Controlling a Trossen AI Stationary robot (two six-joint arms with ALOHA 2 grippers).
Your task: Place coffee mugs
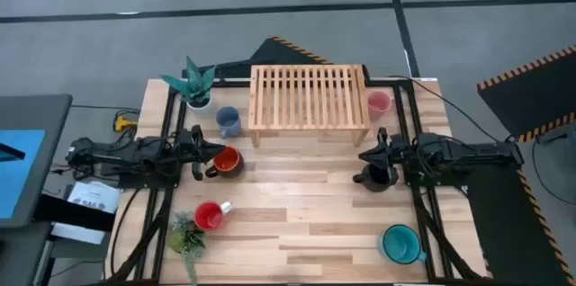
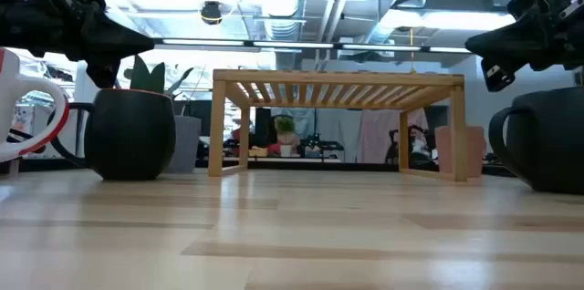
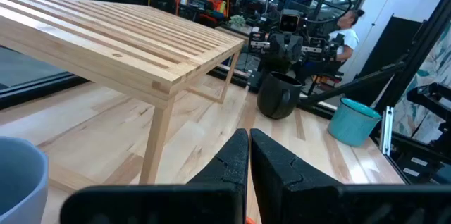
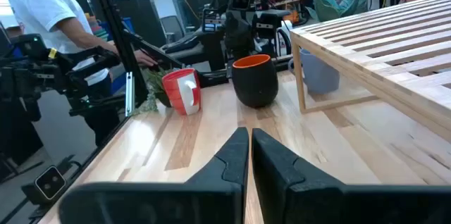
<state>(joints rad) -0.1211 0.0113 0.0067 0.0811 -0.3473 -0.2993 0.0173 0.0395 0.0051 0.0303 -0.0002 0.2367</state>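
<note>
Nearest the low camera we log the red mug (image 2: 23, 112) at frame left. Left gripper (image 1: 209, 153) beside the orange mug (image 1: 228, 162), fingers pressed together; right gripper (image 1: 369, 154) over the black mug (image 1: 373, 178), fingers likewise pressed together.

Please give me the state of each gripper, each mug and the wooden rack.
left gripper: shut, holding nothing
right gripper: shut, holding nothing
orange mug: upright, free
black mug: upright, free
red mug: upright
teal mug: upright
pink mug: upright
pale blue mug: upright
wooden rack: standing, top bare
</note>
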